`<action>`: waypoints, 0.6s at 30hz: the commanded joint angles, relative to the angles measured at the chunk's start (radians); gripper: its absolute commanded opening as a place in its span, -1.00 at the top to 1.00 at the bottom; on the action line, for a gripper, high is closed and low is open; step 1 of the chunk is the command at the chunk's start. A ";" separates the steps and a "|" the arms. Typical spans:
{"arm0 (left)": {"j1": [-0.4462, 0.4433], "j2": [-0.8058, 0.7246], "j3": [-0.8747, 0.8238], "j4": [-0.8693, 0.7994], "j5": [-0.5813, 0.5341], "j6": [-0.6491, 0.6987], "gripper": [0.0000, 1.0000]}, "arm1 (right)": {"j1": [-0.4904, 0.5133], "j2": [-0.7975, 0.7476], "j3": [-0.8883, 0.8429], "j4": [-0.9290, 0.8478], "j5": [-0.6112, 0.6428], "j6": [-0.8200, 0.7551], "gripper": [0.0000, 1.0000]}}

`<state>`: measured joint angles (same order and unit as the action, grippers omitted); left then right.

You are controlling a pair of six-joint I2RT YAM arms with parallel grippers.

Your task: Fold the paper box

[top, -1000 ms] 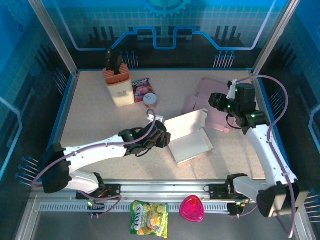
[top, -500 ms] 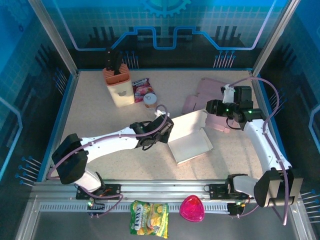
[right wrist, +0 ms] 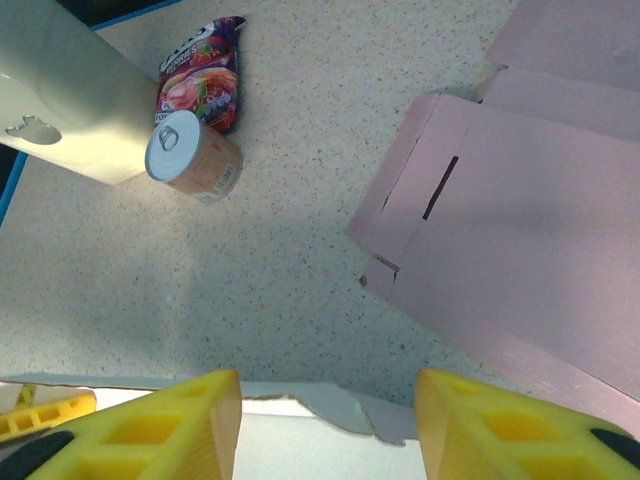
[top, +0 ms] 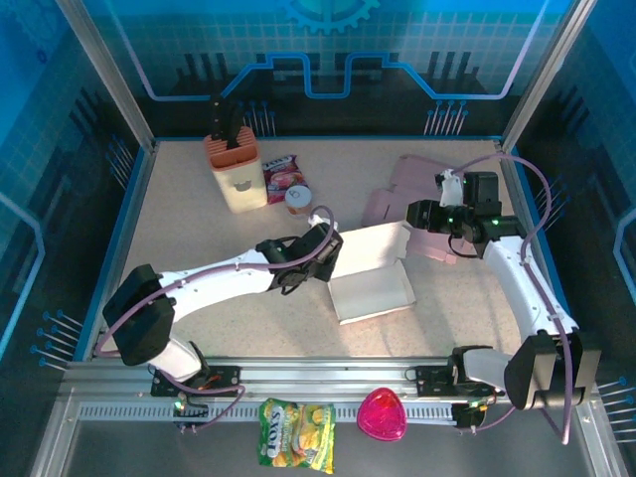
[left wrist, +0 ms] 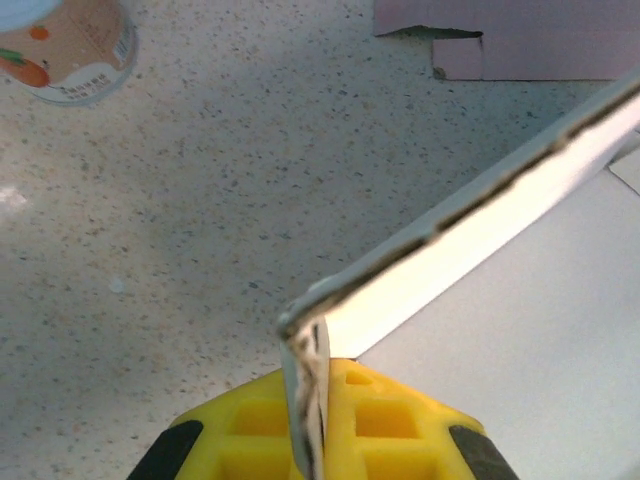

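Top external view is showing the white paper box [top: 373,283] lying near the middle of the bench [top: 199,229], its shallow tray resting flat and its lid standing raised along the far side. The left pincer [top: 328,248] is reaching in from the left and meeting the left end of that lid. In the left wrist view this pincer [left wrist: 318,420] is pressed together, its yellow fingers [left wrist: 400,430] pinching the thin edge of the box lid [left wrist: 480,220], which is running up and to the right from the grip. The right pincer [top: 412,214] is hanging at the right end of the lid, just in front of a sheet of flat pink cardboard [top: 422,184] lying on the bench. In the right wrist view the right pincer [right wrist: 328,390] is spread, with the white edge of the box [right wrist: 300,405] running across under the gap; whether the fingers are touching it I cannot tell. Beyond that edge the pink cardboard [right wrist: 540,250] is lying flat to the right. A can [right wrist: 190,160] is standing upright, just beside a snack packet [right wrist: 200,85] and a knife block [right wrist: 60,90]. On the metal rail in front of the bench, a yellow bag [top: 295,434] and a pink heart-shaped thing [top: 382,414] are sitting side by side.
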<state>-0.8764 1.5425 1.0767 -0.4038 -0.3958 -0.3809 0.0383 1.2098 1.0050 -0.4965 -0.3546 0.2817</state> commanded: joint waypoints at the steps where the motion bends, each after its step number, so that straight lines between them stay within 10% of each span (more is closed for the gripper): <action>1: 0.047 -0.088 -0.026 -0.061 0.022 0.119 1.00 | 0.012 -0.037 -0.031 0.018 -0.035 -0.036 -0.04; 7: 0.194 -0.153 -0.055 -0.149 0.189 0.244 1.00 | 0.131 -0.054 -0.060 0.068 -0.047 -0.082 -0.19; 18: 0.237 -0.222 -0.121 -0.097 0.158 0.374 1.00 | 0.270 0.066 -0.073 0.122 0.091 -0.150 -0.28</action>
<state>-0.6506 1.3334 0.9710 -0.4904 -0.2375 -0.0692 0.3000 1.2201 0.9306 -0.4088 -0.3046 0.1719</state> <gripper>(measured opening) 0.051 0.641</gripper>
